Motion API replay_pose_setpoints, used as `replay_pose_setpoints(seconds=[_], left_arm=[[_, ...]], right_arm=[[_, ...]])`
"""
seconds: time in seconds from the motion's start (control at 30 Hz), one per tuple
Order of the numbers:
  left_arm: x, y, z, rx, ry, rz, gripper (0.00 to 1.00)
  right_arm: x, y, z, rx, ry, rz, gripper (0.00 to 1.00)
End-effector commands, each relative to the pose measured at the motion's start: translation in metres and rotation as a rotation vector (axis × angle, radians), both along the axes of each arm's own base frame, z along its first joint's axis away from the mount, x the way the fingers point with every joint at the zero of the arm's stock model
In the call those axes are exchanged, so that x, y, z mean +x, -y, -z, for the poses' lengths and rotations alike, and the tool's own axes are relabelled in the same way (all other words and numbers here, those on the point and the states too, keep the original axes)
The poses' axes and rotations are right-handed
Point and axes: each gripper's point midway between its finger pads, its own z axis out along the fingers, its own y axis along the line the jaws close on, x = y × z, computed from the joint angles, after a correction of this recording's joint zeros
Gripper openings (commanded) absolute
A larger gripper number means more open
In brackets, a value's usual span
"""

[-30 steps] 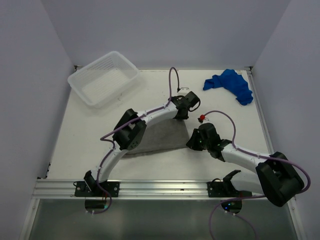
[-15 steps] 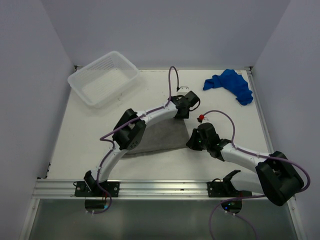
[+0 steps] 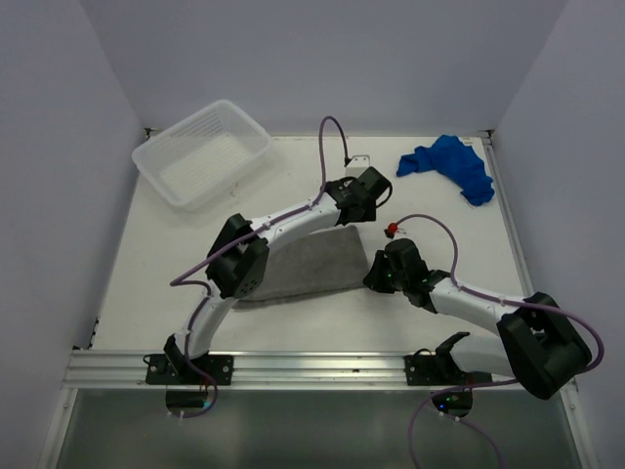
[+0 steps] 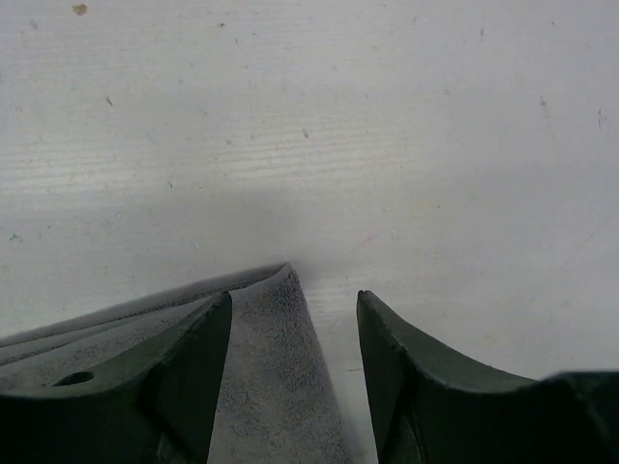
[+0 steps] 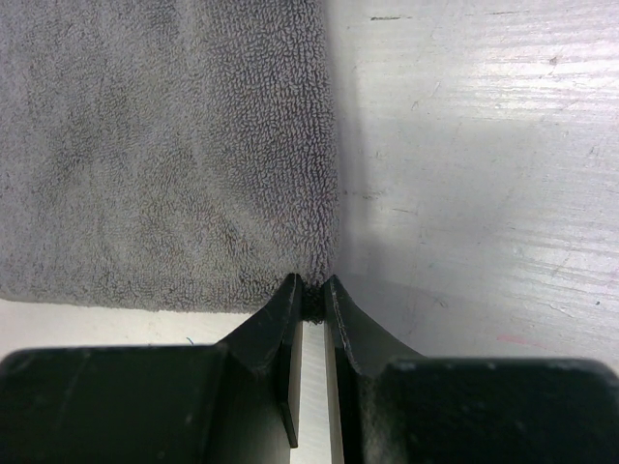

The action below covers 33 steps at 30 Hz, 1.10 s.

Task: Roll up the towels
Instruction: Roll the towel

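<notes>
Flat mid-desk: grey towel point(image 3: 311, 264). The right gripper point(image 5: 311, 293) is clenched on its near-right corner. The left gripper point(image 4: 293, 311) is unclenched, jaws straddling the far-right corner. The blue towel point(image 3: 451, 166) lies crumpled at the desk's far-right corner.

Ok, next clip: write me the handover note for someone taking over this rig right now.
Left end effector: open, over the far right corner of the grey towel, gripping nothing.
Right end effector: shut on the near right corner of the grey towel.
The grey towel lies spread between the arms, not rolled. The blue towel is crumpled at the far right corner of the table. The basket sits far left.
Done: no towel rolled yet.
Left: roll the grey towel, then spread and roll the blue towel.
</notes>
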Motion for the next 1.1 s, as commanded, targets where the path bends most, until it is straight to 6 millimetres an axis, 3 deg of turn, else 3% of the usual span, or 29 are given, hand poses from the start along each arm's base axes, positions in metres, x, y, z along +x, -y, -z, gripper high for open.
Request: replay_pose_setpoints(seconds=[0.0, 0.2, 0.73, 0.93, 1.07], left_arm=[[-0.006, 0.014, 0.004, -0.052, -0.013, 0.003, 0.59], [-0.011, 0.012, 0.037, -0.004, -0.065, 0.004, 0.59], [-0.021, -0.006, 0.089, 0.105, -0.129, -0.008, 0.54], [-0.022, -0.003, 0.096, 0.103, -0.142, 0.008, 0.41], [-0.022, 0.001, 0.095, 0.086, -0.144, 0.016, 0.26]], right_arm=[[-0.007, 0.015, 0.015, -0.085, -0.044, 0.021, 0.04], [-0.009, 0.017, 0.016, -0.081, -0.048, 0.037, 0.04], [-0.007, 0.019, 0.012, -0.086, -0.035, 0.049, 0.01], [-0.007, 0.021, 0.009, -0.090, -0.020, 0.054, 0.00], [-0.007, 0.020, 0.007, -0.111, -0.013, 0.039, 0.00]])
